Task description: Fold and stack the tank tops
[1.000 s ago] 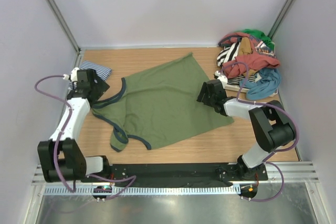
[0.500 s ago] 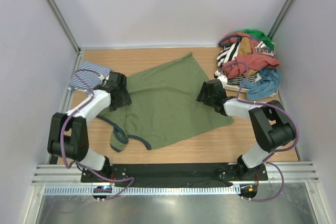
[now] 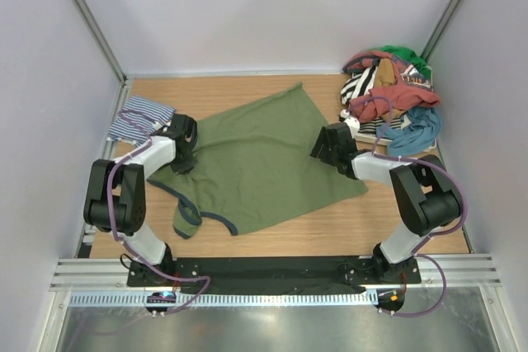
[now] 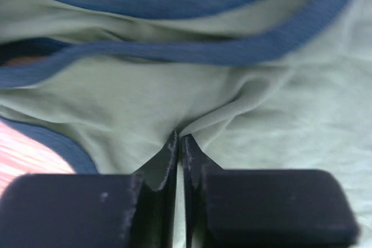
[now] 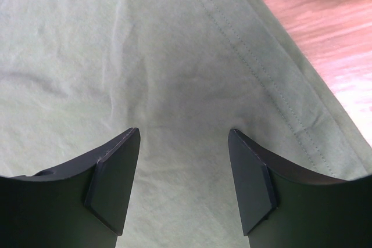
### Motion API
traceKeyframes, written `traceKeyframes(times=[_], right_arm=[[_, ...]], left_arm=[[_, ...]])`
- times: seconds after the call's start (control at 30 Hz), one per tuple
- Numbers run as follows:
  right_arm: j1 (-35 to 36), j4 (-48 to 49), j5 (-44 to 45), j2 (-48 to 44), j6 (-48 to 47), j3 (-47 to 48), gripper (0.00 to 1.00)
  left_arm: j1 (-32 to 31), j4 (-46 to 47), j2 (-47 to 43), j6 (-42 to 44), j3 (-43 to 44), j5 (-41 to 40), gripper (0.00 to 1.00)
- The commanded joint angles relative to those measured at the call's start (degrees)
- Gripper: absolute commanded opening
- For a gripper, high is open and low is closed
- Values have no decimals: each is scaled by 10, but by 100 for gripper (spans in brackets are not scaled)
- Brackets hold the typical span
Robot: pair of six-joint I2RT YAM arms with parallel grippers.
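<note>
The olive green tank top [image 3: 256,158] with navy trim lies spread flat across the middle of the table. My left gripper [image 3: 183,151] sits at its left shoulder, near the navy-edged straps. In the left wrist view the left gripper [image 4: 179,139] is shut, and a fold of the green cloth [image 4: 232,114] is pinched between its tips. My right gripper [image 3: 324,144] hangs over the top's right side. Seen from the wrist, the right gripper [image 5: 185,137] is open, with flat green cloth [image 5: 174,74] below it. The striped tank top [image 3: 142,114] lies folded at the far left.
A heap of mixed clothes [image 3: 389,92] fills the back right corner. A small white fitting sits on my right arm just behind the gripper. Bare wood shows along the front edge [image 3: 330,228]. Grey walls close in the sides.
My left arm swung right from the striped top to the green top's left shoulder, and its gripper shut on the cloth. The right arm has not moved.
</note>
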Motion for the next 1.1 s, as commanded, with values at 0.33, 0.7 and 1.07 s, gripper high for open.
traceKeyframes(times=[0.33, 0.7, 1.07], right_arm=[[-26, -62, 41, 49, 29, 46, 65], [-28, -61, 79, -16, 28, 19, 70], [-37, -151, 147, -149, 47, -3, 83]], left_arm=[[142, 57, -81, -6, -46, 13, 0], [161, 91, -161, -14, -86, 85, 78], [51, 41, -259, -41, -91, 67, 99]])
